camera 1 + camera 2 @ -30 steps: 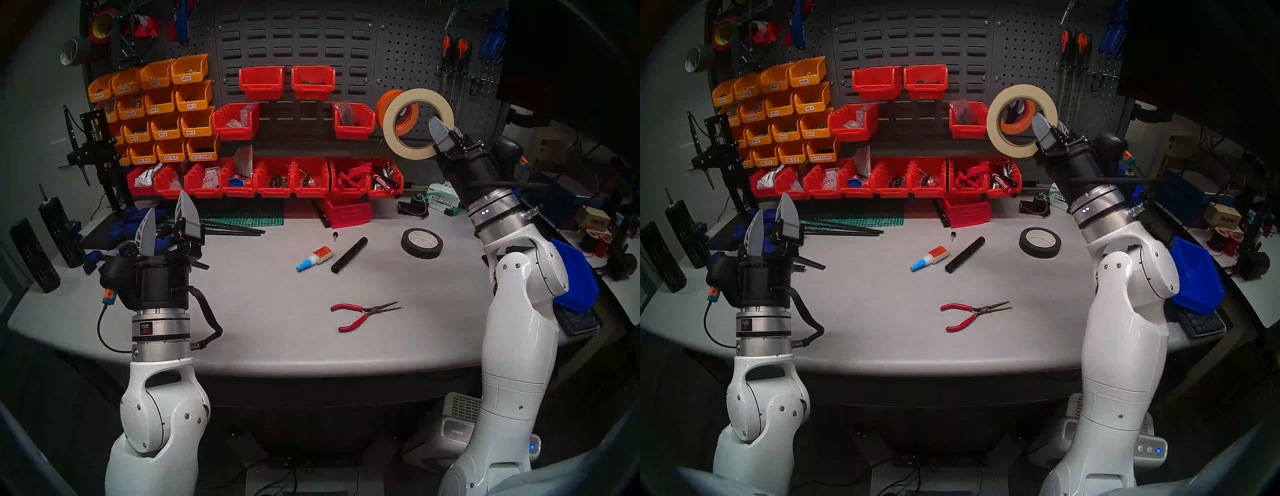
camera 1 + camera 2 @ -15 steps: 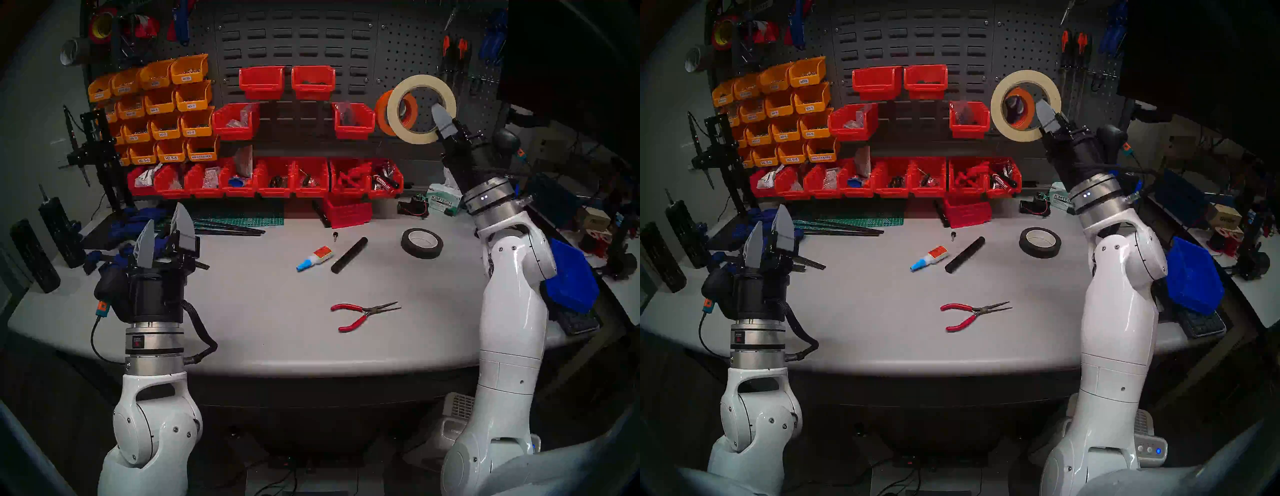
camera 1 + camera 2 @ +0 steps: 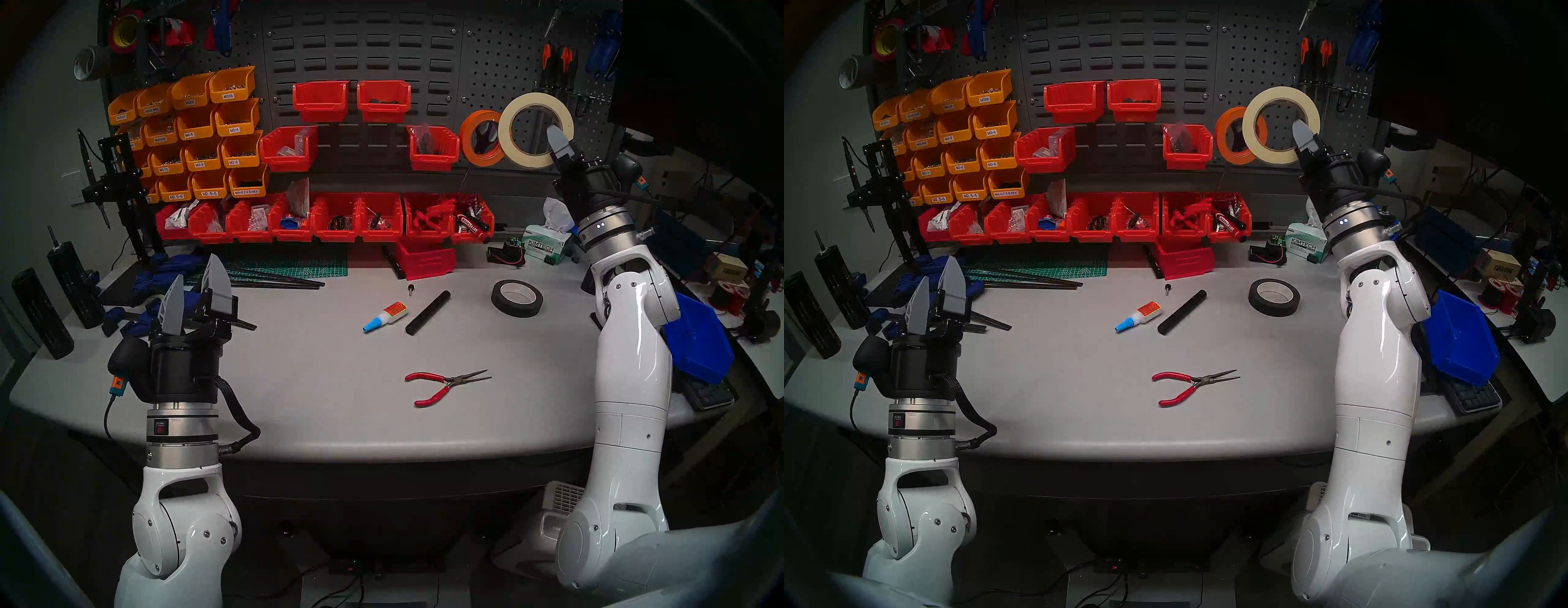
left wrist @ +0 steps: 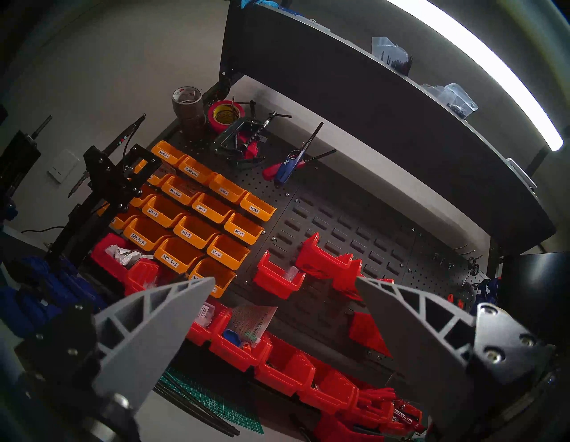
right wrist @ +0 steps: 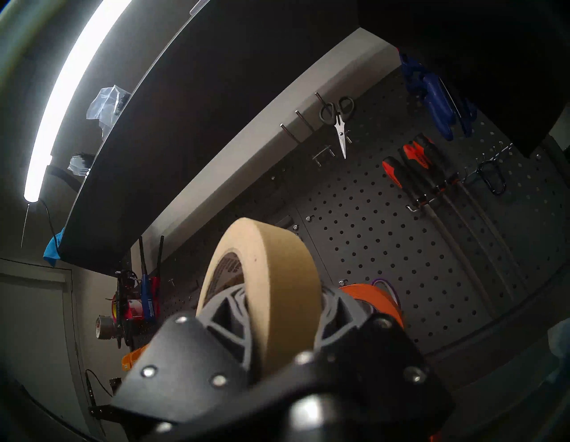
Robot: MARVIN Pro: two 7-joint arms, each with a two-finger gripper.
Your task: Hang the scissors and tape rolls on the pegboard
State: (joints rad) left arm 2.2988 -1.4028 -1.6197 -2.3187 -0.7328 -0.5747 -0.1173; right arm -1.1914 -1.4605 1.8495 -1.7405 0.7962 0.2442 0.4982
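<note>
Orange flat tape ring [image 3: 483, 136] already hung on dark grey perforated metal pegboard [image 3: 500, 68], purple-handled scissors [image 3: 483, 135] seemingly behind it. Cream masking-tape roll [image 3: 536, 129] clamped in R gripper [image 3: 559, 149], raised near board, not yet on hook. L gripper [image 3: 196, 293] spread wide, empty

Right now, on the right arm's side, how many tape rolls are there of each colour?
Orange tape roll, hanging on the pegboard: 1
Cream tape roll, held in the right gripper: 1
Black tape roll, lying on the table: 1
Total: 3
</note>
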